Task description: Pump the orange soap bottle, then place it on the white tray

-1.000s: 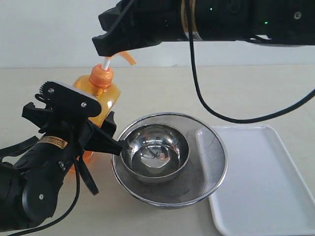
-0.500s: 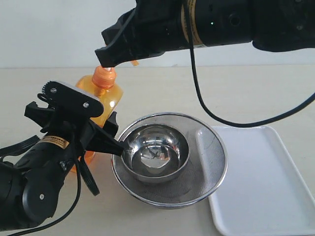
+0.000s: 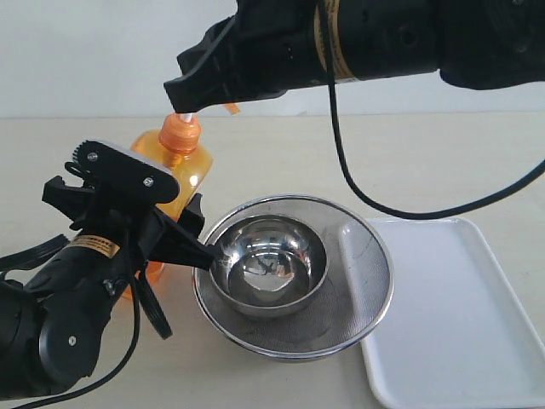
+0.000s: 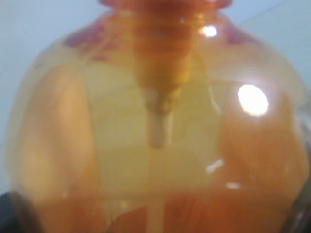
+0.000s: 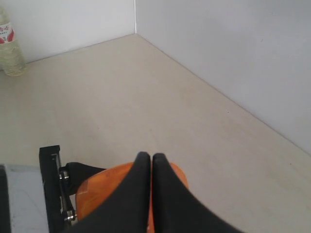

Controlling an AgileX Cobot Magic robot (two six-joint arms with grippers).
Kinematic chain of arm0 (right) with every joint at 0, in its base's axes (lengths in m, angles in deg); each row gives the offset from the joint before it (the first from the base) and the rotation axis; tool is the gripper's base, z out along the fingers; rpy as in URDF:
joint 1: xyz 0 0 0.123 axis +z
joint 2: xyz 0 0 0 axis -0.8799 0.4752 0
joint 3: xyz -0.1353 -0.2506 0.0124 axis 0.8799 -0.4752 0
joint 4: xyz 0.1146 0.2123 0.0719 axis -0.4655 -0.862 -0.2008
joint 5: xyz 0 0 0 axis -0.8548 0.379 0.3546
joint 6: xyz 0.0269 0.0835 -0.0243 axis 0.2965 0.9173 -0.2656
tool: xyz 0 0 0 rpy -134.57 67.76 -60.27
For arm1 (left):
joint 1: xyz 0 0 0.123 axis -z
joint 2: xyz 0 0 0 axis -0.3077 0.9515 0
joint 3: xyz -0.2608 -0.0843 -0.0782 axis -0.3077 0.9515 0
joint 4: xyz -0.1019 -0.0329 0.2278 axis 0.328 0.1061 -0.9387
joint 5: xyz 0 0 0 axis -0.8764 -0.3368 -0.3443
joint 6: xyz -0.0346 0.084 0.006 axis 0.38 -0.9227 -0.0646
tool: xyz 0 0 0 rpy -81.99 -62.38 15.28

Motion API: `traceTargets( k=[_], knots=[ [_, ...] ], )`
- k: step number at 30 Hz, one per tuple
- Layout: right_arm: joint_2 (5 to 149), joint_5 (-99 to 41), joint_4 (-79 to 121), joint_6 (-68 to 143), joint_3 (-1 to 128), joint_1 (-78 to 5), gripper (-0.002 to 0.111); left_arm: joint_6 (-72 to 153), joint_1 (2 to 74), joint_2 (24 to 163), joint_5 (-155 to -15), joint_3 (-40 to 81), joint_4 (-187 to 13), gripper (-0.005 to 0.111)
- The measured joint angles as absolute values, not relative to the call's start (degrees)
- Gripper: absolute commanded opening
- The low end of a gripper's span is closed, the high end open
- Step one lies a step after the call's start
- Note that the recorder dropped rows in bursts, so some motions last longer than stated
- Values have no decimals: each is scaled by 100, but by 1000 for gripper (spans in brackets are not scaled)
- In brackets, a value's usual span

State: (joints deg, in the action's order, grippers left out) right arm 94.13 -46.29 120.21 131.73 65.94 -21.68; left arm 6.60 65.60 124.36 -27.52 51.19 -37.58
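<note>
Left arm (image 3: 60, 324): low, near left, wrist angled upward. left gripper (image 3: 170, 223): fingers clasping body of orange soap bottle (image 3: 186, 170). Right arm (image 3: 383, 38): overhead, near horizontal, reaching across from right. right gripper (image 5: 146, 165): fingertips pressed together, resting on top of same bottle.

two robot arms, both matte black. the left arm (image 3: 68, 315) is bulky and rounded, topped by a flat angular plate with small silver screws (image 3: 146, 181). it carries a yellow label (image 3: 89, 244) whose dark print is too small to read, and thin black cables (image 3: 152, 308) loop beside it. the right arm (image 3: 400, 38) is a thick tube ringed by a gold band (image 3: 335, 53), trailing a long black cable (image 3: 339, 136). the right gripper (image 5: 147, 158) has two smooth, tapered black fingers.
</note>
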Motion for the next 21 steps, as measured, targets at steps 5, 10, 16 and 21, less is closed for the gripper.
traceTargets(
  k=[5,10,16,21],
  knots=[
    [9413,-4427,12067,13173,6594,-2168,0,660,6560,12436,-2752,5119,-3758,5],
    [9413,-4287,12090,13173,6594,-2168,0,660,6560,12436,-2752,5119,-3758,5],
    [9413,-4411,12102,13262,6594,-2168,0,660,6560,12436,-2752,5119,-3758,5],
    [9494,-4475,12059,13347,6603,-2168,0,660,6556,12436,-2752,5119,-3758,5]
  ],
)
